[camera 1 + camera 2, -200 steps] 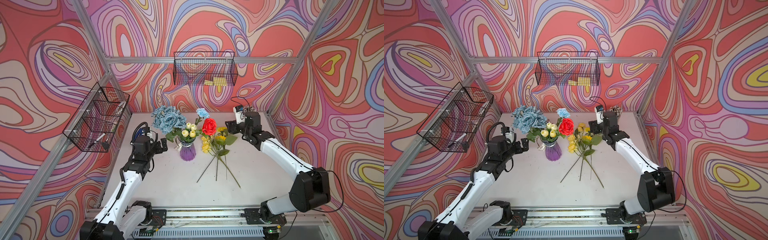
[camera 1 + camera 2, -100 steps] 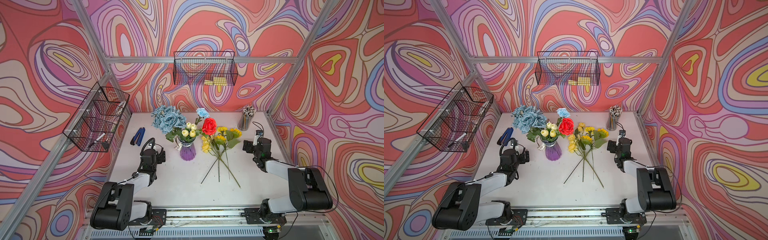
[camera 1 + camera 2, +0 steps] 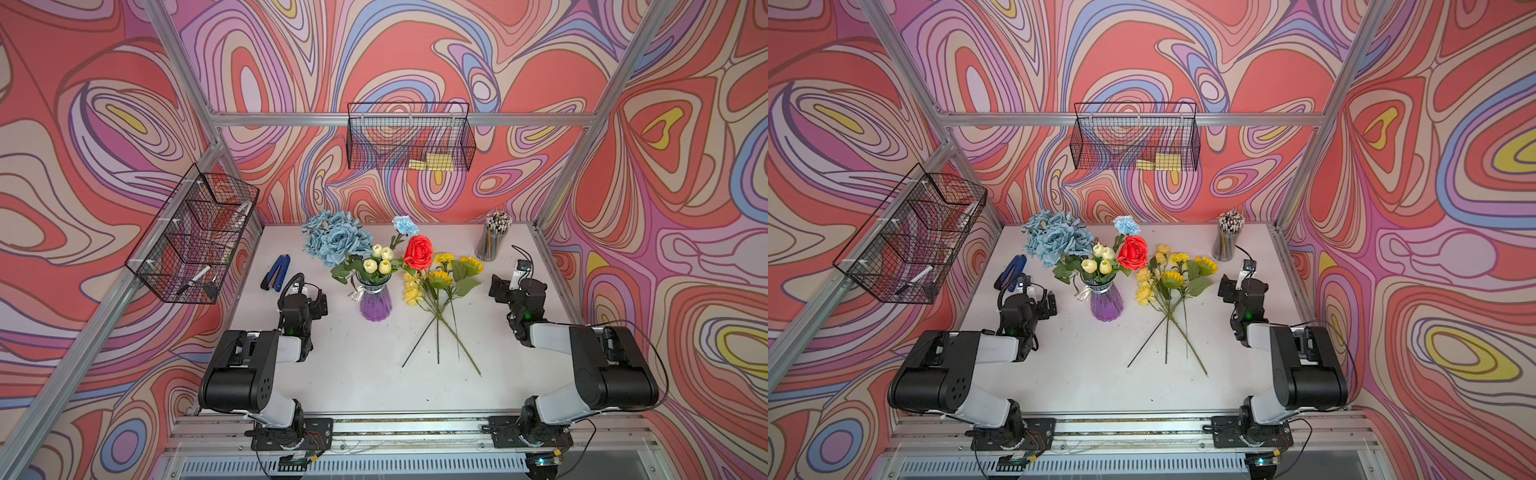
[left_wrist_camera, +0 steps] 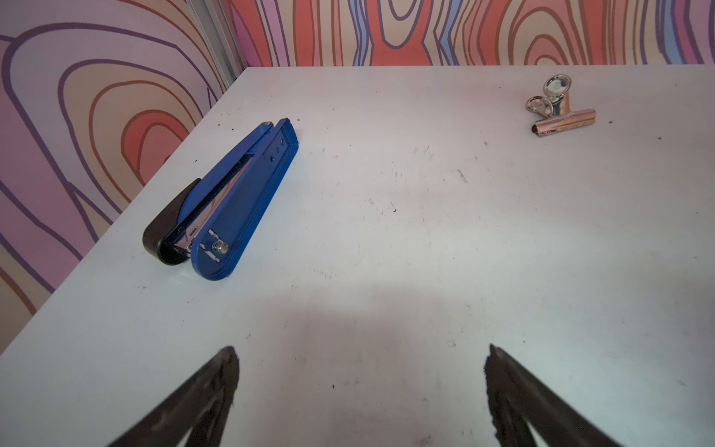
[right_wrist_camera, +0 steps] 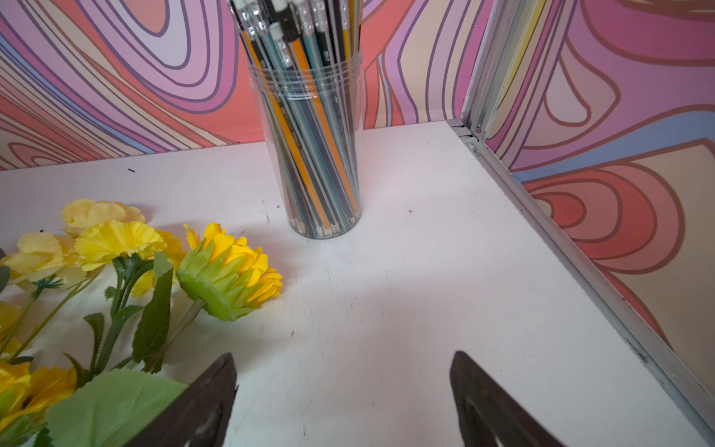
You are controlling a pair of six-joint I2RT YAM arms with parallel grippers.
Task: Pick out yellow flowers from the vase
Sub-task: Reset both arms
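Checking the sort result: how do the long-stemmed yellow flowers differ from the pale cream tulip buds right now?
Place: the long-stemmed yellow flowers lie flat on the white table beside the ribbed purple glass vase; the pale cream tulip buds stand in that vase. Colour: the yellow flowers are saturated, the buds much paler. Stems: the yellow flowers' lie bare and crossed; the buds' run down into the vase neck. Both have green leaves.

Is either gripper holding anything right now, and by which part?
Nothing is held. The left gripper and right gripper are both open, nothing between their jaws; the yellow flowers lie loose on the table.
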